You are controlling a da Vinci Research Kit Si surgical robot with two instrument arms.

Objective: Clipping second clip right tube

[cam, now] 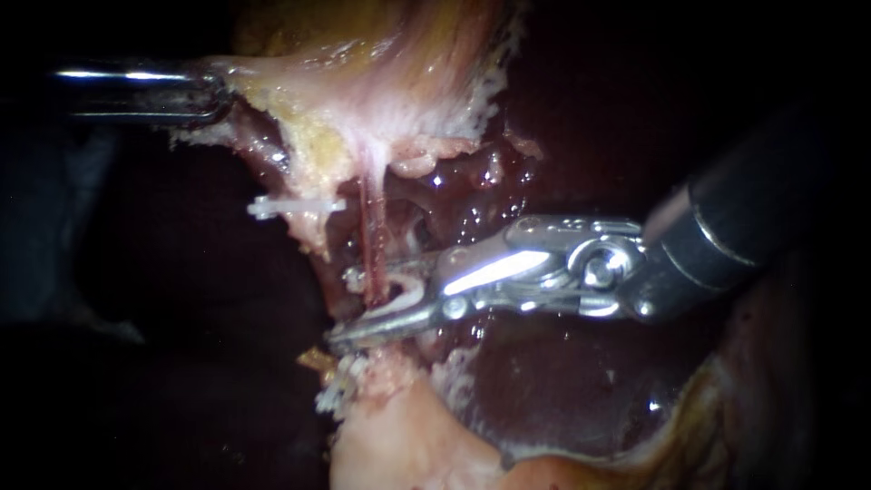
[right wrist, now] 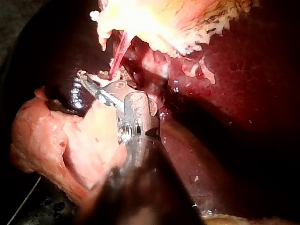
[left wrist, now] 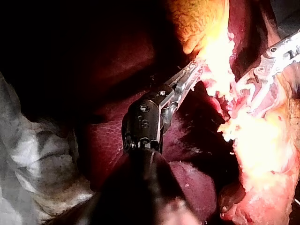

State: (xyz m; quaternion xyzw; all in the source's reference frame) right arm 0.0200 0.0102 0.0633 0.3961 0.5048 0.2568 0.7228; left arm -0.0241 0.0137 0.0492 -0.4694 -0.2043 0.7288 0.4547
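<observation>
**Square the jaws across the right tube before closing**

The left instrument [cam: 210, 91] comes in at far left, its jaws pinching the pale edge of the gallbladder [cam: 363, 54] and holding it taut. From that tissue the right tube [cam: 367, 227], a thin red strand, runs toward the near side. The right instrument [cam: 349, 308] has its jaws spread, one on each side of this tube at its near end, with the loaded clip [cam: 410, 292] seated white between them. Nothing is squeezed yet. An upper clip [cam: 295, 207] lies crosswise farther up, just left of the red strand; whether it grips that same tube cannot be told. Dark liver [cam: 562, 381] glistens behind and to the right.

To do this well, the jaw tips should probably pass fully beyond the tube so the clip spans its whole width, lying at right angles to it and apart from the upper clip. The left instrument's tension should hold steady. Closing should be slow, without pulling, since the strand looks thin and easily torn.
</observation>
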